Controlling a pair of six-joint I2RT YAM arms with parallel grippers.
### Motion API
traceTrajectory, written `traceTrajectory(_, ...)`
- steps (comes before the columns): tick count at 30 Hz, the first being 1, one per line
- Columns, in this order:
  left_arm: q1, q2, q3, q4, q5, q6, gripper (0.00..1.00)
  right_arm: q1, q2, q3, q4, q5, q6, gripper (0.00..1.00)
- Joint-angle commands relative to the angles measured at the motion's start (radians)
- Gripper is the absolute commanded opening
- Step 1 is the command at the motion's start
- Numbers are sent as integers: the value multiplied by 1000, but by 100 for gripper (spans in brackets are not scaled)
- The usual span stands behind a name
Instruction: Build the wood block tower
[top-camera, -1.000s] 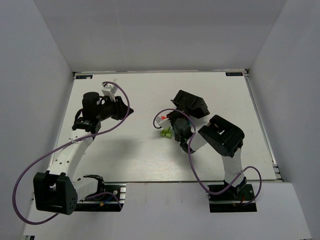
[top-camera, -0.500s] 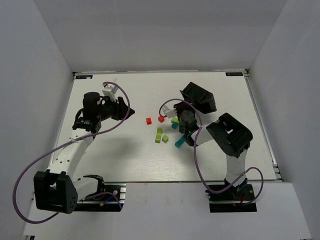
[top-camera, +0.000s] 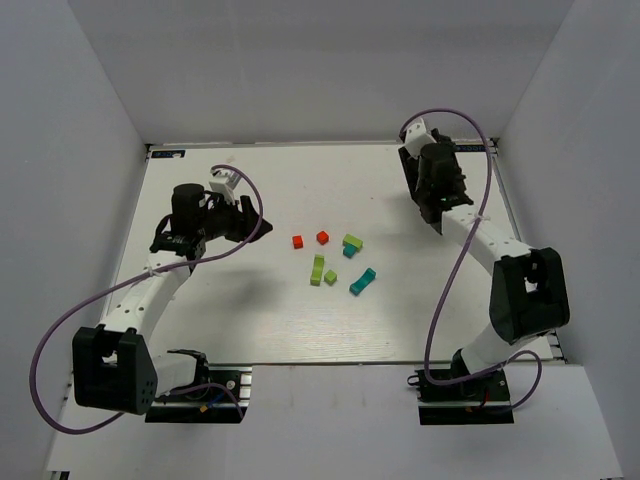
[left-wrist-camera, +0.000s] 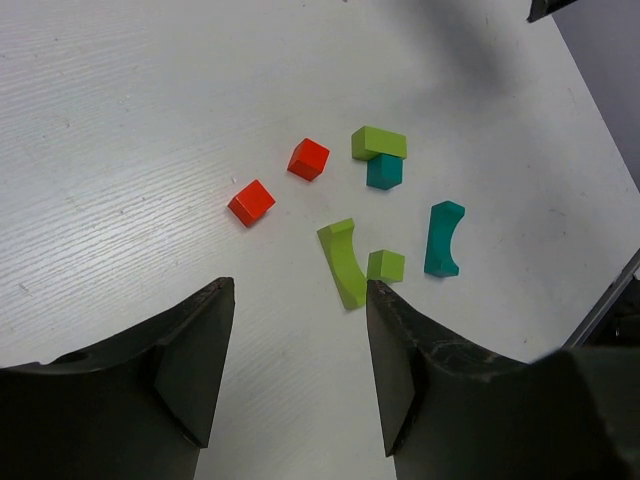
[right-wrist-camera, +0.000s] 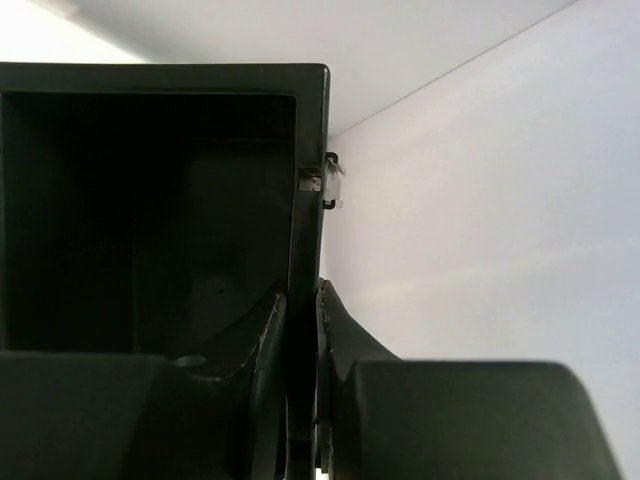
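White tabletop (top-camera: 250, 320), boxed in by pale walls: the wood blocks (top-camera: 317, 270) meant for the tower lie loose and unstacked near its middle, between the two arms. A red cube (left-wrist-camera: 252, 202) and a second red cube (left-wrist-camera: 308, 159) sit apart from each other at the far left of the scatter. To their right a lime bar (left-wrist-camera: 379, 143) touches a teal cube (left-wrist-camera: 384, 171); whether the bar rests partly on the cube cannot be told. Nearer the arm bases, a curved lime piece (left-wrist-camera: 343, 262) lies just beside a small lime cube (left-wrist-camera: 386, 265), with a curved teal piece (left-wrist-camera: 443, 238) to their right.

The left gripper (left-wrist-camera: 297, 300) hovers left of the blocks, its fingers spread wide with nothing between them. The right arm reaches toward the far right of the table, well apart from the blocks. The right gripper (right-wrist-camera: 303, 300) is clamped on the thin side wall of a black bin (right-wrist-camera: 150, 200), whose dark interior fills the left of the wrist view.
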Motion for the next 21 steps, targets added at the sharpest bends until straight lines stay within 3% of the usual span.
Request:
traceTrajectory(1,-3,-8,46,-8,24,11,66,-61,52,70,-350,-167,350,0)
traceTrajectory(5,-3,1,46,-8,34,11,67,-130,118,164,-533,-263,467,0)
traceTrajectory(8,-3,1,46,-8,34,11,68,-201,156,222,-615,-456,588,0)
traceTrajectory(16,-3,1,46,3,66,11,71,-305,231,274,-673,-587,640,0)
traceTrajectory(17,-12,13,46,3,67,11,71,-313,245,282,-681,-598,642,3)
traceTrajectory(18,-12,13,46,3,76,11,71,-317,260,284,-683,-599,640,20)
traceTrajectory(20,-12,39,46,3,86,2,72,-325,280,291,-698,-612,643,28)
traceTrajectory(21,-12,40,46,3,87,2,72,-327,296,304,-703,-619,644,37)
